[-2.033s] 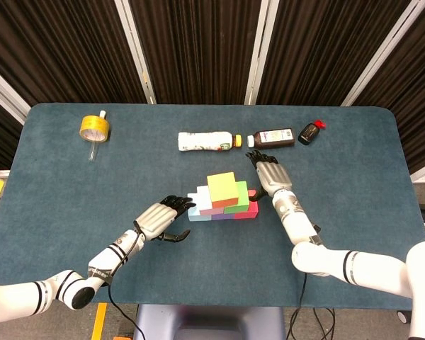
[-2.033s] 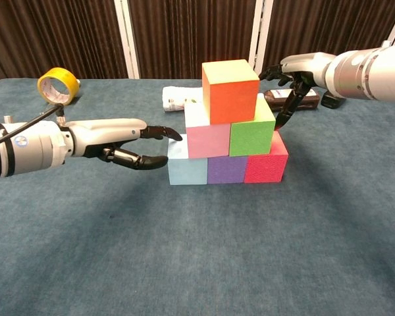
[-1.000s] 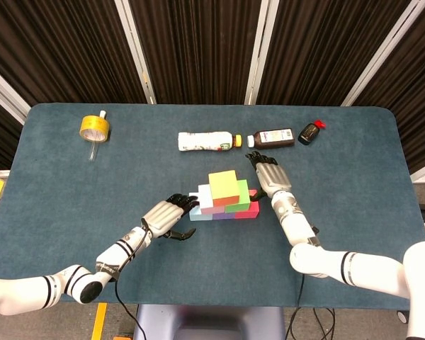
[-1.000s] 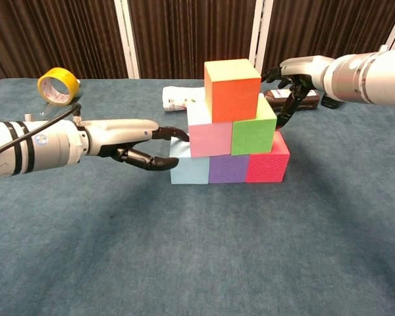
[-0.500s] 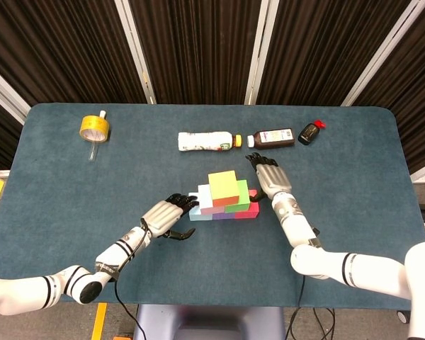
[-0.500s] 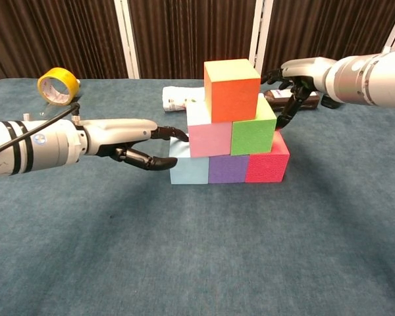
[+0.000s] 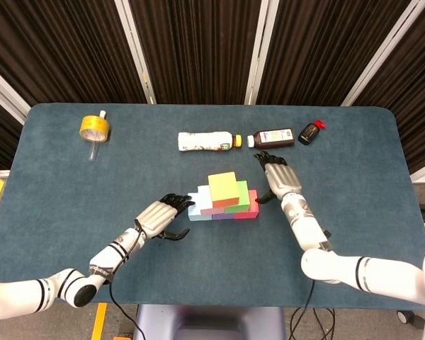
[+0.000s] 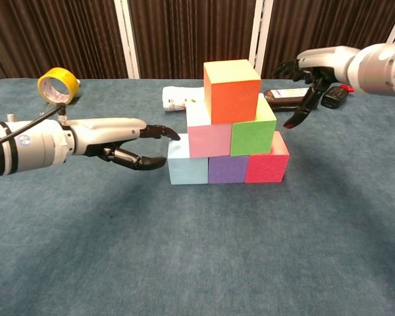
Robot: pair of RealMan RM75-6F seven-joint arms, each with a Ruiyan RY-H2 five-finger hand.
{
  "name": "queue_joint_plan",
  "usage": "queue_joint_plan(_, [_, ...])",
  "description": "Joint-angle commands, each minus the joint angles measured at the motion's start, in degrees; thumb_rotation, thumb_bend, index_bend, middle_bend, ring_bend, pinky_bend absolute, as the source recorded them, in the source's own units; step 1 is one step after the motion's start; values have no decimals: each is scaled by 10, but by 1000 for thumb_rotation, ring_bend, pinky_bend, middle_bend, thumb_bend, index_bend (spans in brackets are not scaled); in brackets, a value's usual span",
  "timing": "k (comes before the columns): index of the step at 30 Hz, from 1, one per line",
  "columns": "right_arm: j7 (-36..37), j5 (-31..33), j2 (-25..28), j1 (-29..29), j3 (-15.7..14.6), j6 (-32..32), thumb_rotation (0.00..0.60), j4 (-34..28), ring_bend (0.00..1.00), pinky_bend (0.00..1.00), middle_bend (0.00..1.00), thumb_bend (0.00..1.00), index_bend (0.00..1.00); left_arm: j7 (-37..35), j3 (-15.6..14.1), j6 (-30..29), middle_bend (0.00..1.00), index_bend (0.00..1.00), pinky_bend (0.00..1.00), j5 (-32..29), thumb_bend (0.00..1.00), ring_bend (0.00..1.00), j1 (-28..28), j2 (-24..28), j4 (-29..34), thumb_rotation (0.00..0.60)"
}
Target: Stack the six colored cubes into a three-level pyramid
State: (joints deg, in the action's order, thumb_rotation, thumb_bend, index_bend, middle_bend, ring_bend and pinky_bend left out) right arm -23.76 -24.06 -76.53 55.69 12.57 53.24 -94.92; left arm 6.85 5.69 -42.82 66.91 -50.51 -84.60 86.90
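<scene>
pyramid (image 8: 228,126) three levels in chest view | head view flattens it | left hand (image 8: 122,141), right hand (image 8: 309,72) released, apart

- Blue-carpeted tabletop (image 7: 354,152) with rounded corners, dark curtains behind the far edge.
- Near the far left corner: yellow tape roll (image 7: 94,127), a thin clear stick (image 7: 93,150) poking out beside it.
- Toward the far edge, near the middle: white bottle (image 7: 207,141) lying on its side, brown bottle (image 7: 273,137) lying end to end with it, small dark bottle with red cap (image 7: 311,132) just to the right.
- At the middle: bottom row of the cube stack, directly on the surface — light blue cube (image 8: 187,167), purple cube (image 8: 227,169), red cube (image 8: 267,164), side by side and touching.
</scene>
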Motion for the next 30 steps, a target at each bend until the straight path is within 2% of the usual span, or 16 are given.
queue_joint_plan(1, [3,-18,24,-13,-3,12,600,-25,0,0,47,213,61,0,-3,-8,0,70,0,2,401,0,7,7,5,147])
queue_joint_plan(8, [35,-93,96,-69,-20,43,600,-86,0,5,48,213,61,-6,-12,-74,0,70,0,19,401,0,52,50,33,199])
queue_joint_plan(10, [51,-121,115,-91,-26,57,600,-98,0,61,45,213,61,-9,-14,-104,0,70,0,25,400,0,71,65,40,244])
queue_joint_plan(12, [80,-159,137,-121,-33,71,600,-110,0,143,41,213,60,-10,-16,-145,0,70,0,32,400,0,97,82,42,369])
queue_joint_plan(13, [96,-178,148,-134,-36,75,600,-114,0,169,41,213,57,-12,-16,-164,0,71,0,34,401,0,109,88,43,406])
queue_joint_plan(15, [134,-223,171,-169,-46,88,600,-120,0,188,48,213,52,-17,-18,-204,0,72,0,36,403,0,137,103,41,519])
queue_joint_plan(17, [173,-274,188,-204,-59,104,600,-116,0,190,59,213,48,-21,-20,-241,0,72,0,37,405,0,165,118,37,573])
queue_joint_plan(24, [304,-433,207,-322,-102,202,600,-60,0,175,64,213,31,-56,-43,-345,0,79,0,56,401,0,261,154,25,600])
queue_joint_plan(30, [377,-518,191,-398,-129,285,600,2,0,145,63,213,18,-70,-61,-424,0,83,0,84,399,0,330,154,13,600])
